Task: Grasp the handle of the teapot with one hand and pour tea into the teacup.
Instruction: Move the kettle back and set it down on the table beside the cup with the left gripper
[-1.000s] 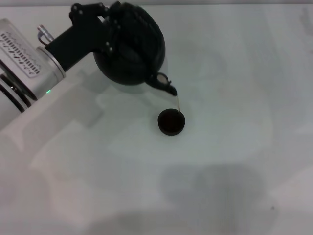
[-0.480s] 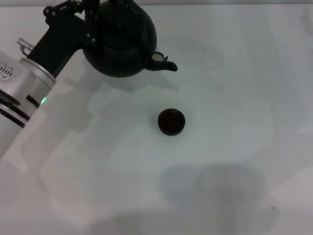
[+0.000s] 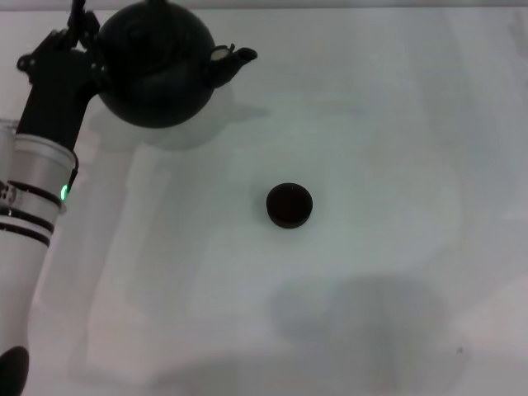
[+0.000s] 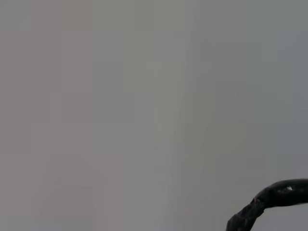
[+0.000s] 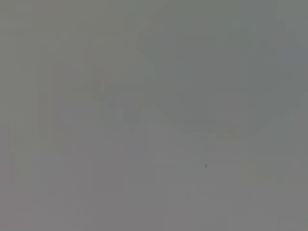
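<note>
The round matte-black teapot [image 3: 157,73] is at the far left of the table, close to level, its short spout [image 3: 236,56] pointing right. My left gripper [image 3: 86,40] is pressed against the pot's left side, shut on the handle, which is mostly out of view past the top edge of the head view. A curved black bar [image 4: 269,201] at the edge of the left wrist view looks like part of that hoop. The small dark teacup [image 3: 289,205] stands alone near the table's middle, well right of and nearer than the pot. Nothing runs from the spout. My right gripper is out of view.
The pale table [image 3: 388,124] stretches bare to the right of the cup. A soft shadow [image 3: 363,318] lies on it near the front. The right wrist view shows only plain grey surface [image 5: 154,115].
The left arm has carried the teapot back and to the left, away from the cup, and tipped it back towards level. The stream of tea into the cup has stopped. The cup has not moved.
</note>
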{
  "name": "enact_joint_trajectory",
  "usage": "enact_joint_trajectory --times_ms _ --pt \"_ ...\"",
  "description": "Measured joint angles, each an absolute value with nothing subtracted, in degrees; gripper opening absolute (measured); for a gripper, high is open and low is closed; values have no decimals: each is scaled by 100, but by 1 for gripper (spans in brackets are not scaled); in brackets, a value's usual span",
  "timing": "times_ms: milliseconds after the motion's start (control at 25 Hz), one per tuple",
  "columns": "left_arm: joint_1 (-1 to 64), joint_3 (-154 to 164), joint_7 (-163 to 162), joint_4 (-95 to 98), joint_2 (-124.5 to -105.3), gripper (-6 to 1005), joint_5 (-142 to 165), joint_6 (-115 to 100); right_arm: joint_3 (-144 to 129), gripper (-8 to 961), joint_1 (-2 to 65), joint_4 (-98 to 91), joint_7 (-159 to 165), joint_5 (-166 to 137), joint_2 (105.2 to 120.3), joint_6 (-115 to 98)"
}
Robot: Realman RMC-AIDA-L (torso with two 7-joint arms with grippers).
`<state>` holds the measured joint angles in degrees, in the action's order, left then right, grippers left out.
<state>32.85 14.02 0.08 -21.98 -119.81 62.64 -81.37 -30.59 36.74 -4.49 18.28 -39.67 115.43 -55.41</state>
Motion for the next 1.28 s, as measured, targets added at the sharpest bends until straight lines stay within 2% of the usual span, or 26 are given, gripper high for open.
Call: enact_joint_trajectory --times_ms 1280 --pt "3051 1013 62 -2271 -11970 97 6267 -7192 -3058 829 3692 -521 1805 -3972 11531 -5404"
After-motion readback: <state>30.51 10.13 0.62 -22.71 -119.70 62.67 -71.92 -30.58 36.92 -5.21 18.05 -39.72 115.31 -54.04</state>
